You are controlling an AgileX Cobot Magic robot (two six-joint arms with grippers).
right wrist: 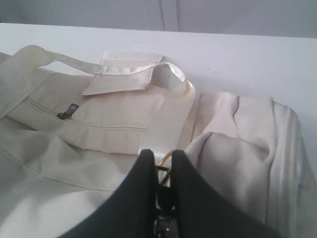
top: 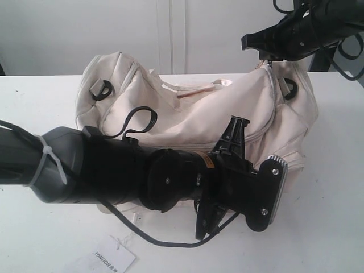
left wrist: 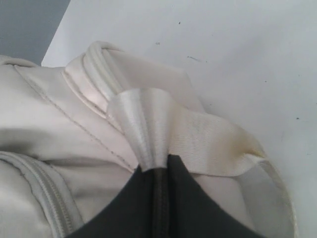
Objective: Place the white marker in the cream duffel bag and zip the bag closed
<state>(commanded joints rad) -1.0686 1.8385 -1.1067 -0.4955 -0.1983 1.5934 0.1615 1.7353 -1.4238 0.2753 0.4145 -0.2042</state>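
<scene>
Right gripper point(right wrist: 162, 157) has its dark fingers drawn narrow on the gold ring pull point(right wrist: 165, 159), which shows as a thin arc between them, at the top of the right end of the cream duffel bag point(top: 227, 114). Left gripper point(left wrist: 159, 168) is pinched tight on a satin strap handle point(left wrist: 208, 144), the webbing bunched into a fold just past the fingertips, low on the bag's front side. The bag lies lengthwise across the middle of the white table point(top: 330, 199), nearer the far edge than the near one, its fabric slumped and creased. A black D-ring point(top: 102, 90) sits at the bag's left end and another point(top: 289, 88) at its right end. A side-pocket zipper point(right wrist: 84, 121) runs closed along one panel. Well apart, at the table's near edge left of the middle, lies a white paper tag point(top: 111, 259) printed TONLION.
</scene>
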